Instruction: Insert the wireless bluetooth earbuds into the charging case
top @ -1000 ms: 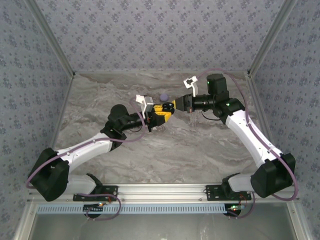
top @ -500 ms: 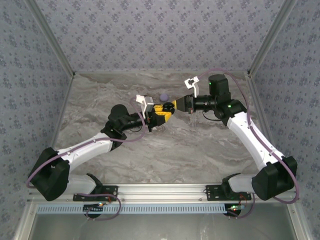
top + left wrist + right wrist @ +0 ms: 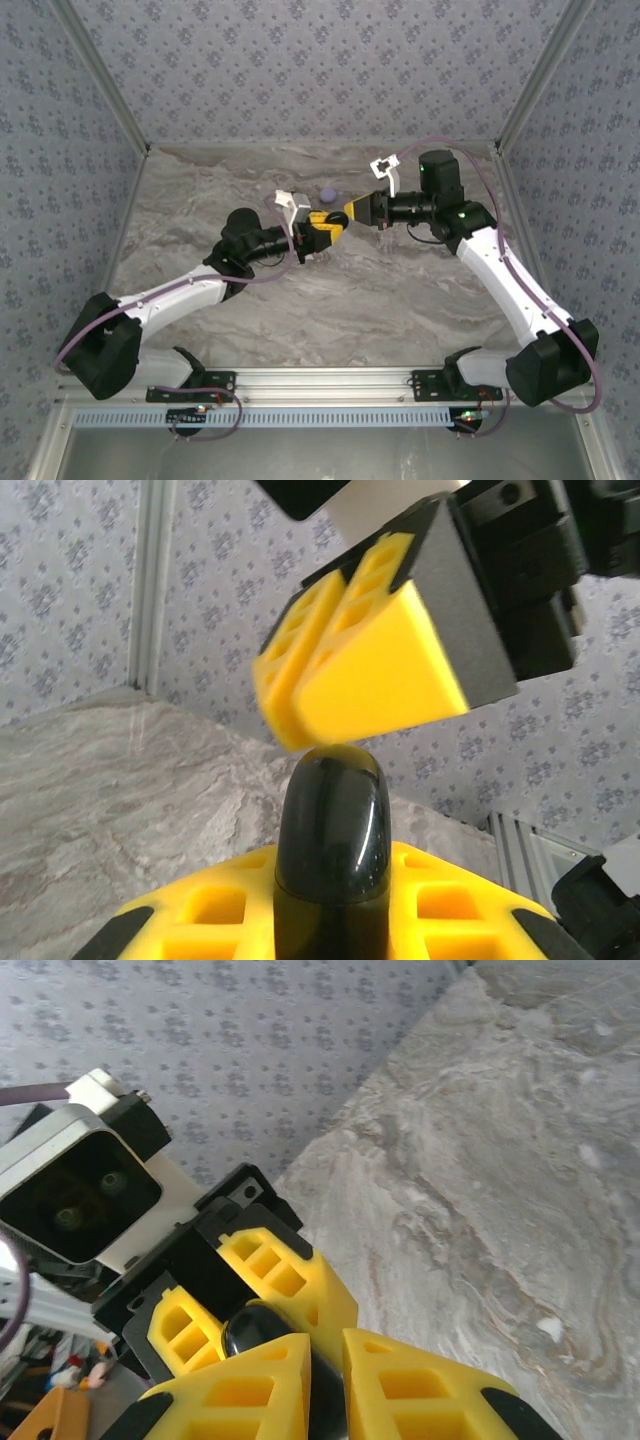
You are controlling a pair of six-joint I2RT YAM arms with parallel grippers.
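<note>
Above the table's middle, my left gripper (image 3: 328,222) is shut on a glossy black rounded thing (image 3: 332,830), which stands upright between its yellow fingers (image 3: 440,905). My right gripper (image 3: 351,211) meets it from the right. Its yellow fingers (image 3: 370,670) are nearly together and are just beside the black thing's top edge (image 3: 250,1330), which is not between them. A lilac round thing (image 3: 327,193) lies on the marble table just beyond the two grippers, apart from both. The earbuds are out of view.
The marble table (image 3: 300,300) is boxed in by patterned walls at the back and both sides. The left wrist camera housing (image 3: 80,1195) sits close in front of my right gripper. Both arm bases are on the rail (image 3: 320,385) at the near edge.
The right arm's elbow has drifted slightly down and right, and the left forearm has edged up a little. Both grippers stay together at the black thing.
</note>
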